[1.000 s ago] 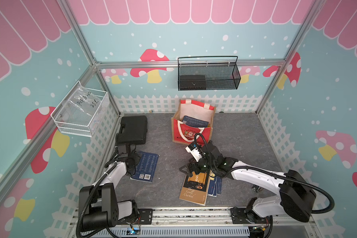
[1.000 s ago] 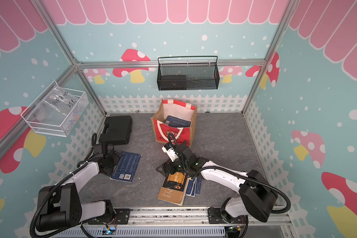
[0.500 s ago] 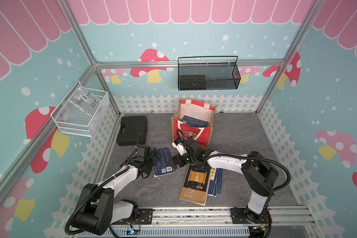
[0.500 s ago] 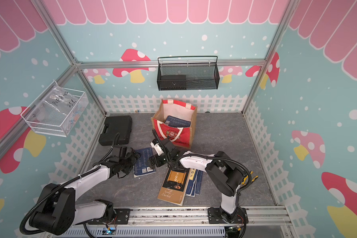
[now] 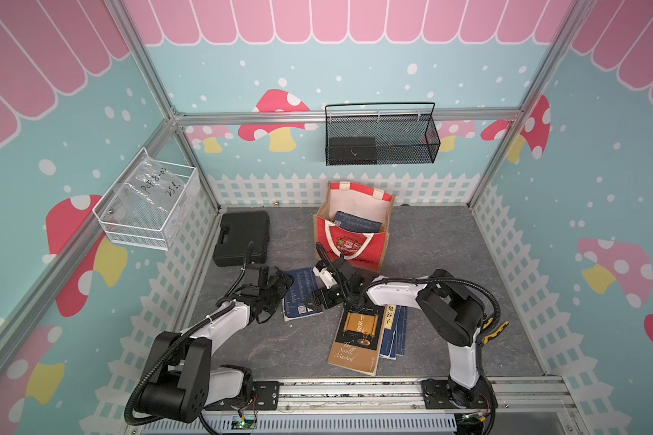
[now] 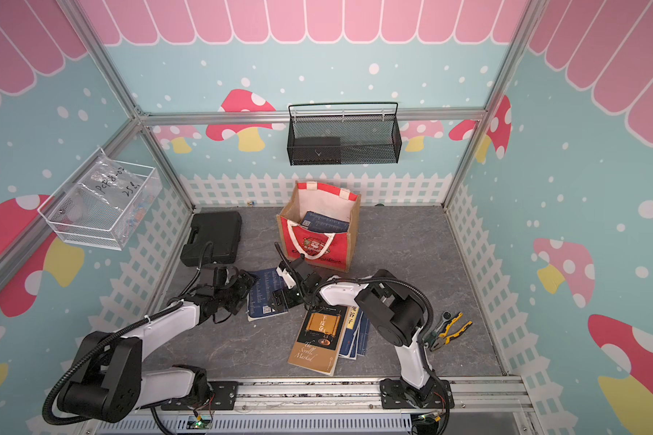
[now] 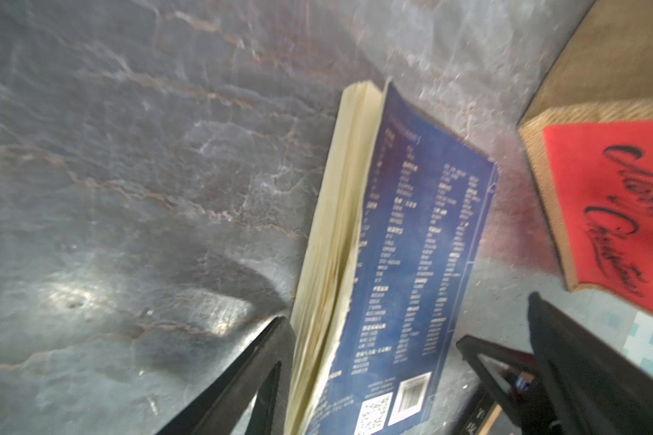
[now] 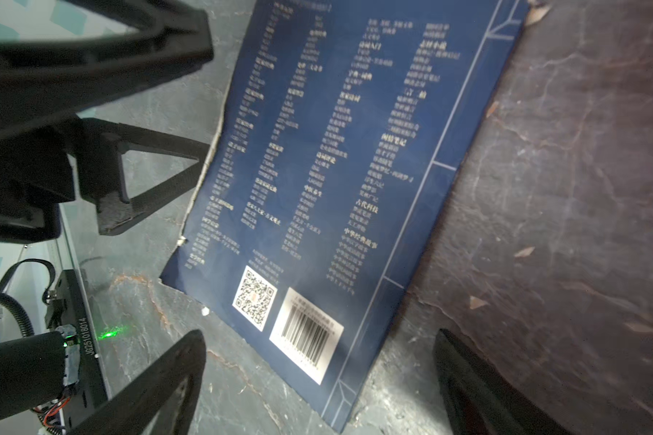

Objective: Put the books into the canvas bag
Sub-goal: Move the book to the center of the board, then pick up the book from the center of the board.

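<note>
The blue book [image 5: 300,292] lies flat on the bench [image 5: 449,256] right in front of the bag [image 5: 355,250]. A second ago it sat further out by the left arm. Left hand [image 5: 279,290] and right hand [image 5: 320,290] now flank it, both wide open and holding nothing. Probably a two-handed pickup next. The stack [image 5: 359,339] waits.

"The Scroll Marked" is being shown in white script on the black-and-tan book [image 5: 357,339], lower middle in both top views, with 羊皮卷 on its scroll. 鬼谷子 is being displayed on the blue book underneath [image 5: 391,319]. "PCF-8-02" is being carried, handwritten, by the plastic bag [image 5: 153,188] at the left. In the right wrist view, "JG251018014" is being shown on a black bracket [image 8: 85,335], lower left. A QR code and barcode are being shown on the dark blue book [image 8: 336,169], but its columns are too blurry tbh. On the canvas bag [image 7: 611,211], black script is being made out as "Merry Christmas", barely.
</note>
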You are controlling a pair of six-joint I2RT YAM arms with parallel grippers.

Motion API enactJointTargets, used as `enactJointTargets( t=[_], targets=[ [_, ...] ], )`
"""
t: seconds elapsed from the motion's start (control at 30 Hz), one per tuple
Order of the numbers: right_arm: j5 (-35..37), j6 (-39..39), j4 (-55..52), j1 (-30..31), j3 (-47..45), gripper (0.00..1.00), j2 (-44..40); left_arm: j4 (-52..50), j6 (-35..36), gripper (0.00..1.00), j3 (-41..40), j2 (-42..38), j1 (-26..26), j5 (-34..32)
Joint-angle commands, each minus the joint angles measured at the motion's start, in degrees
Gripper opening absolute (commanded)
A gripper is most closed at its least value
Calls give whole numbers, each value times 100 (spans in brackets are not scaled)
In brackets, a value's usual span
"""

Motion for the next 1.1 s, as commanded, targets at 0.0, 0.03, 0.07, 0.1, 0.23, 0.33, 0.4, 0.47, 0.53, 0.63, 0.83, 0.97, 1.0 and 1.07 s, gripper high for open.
enactJointTargets(
  t=[0.0,0.03,0.07,0.1,0.23,0.33,0.4,0.47,0.53,0.63,0.83,0.97,1.0,1.07],
  targets=[
    [-80,20,-77,-45,208,96,184,176,426,96,-106,151,56,418],
    [-90,4,-77,-45,251,96,226,200,498,95,-129,195,66,517],
    [-120,-31,-74,-54,270,96,244,339,549,93,-191,224,70,650],
    [-117,-46,-75,-54,292,96,263,444,584,90,-239,249,76,766],
    [-165,-119,-54,-88,316,96,288,565,742,80,-415,185,76,951],
    [-231,-169,-16,-128,292,96,300,497,950,69,-527,22,84,904],
    [-382,-230,113,-157,244,96,285,455,1070,61,-595,-82,105,887],
    [-583,-330,260,-192,197,95,280,527,1115,54,-695,-220,145,916],
    [-605,-375,262,-216,188,95,277,611,1123,47,-788,-387,177,928],
    [-693,-419,303,-269,154,95,274,884,1126,41,-942,-666,248,973],
    [-899,-446,484,-326,46,94,239,1446,1098,44,-954,-764,274,1471],
    [-932,-440,532,-344,23,94,243,1730,1065,46,-882,-485,271,1766],
    [-934,-433,537,-352,21,94,239,1770,1063,46,-876,-423,269,1803],
    [-951,-429,571,-362,0,93,210,1809,1069,46,-871,-350,274,1811]
  ],
)
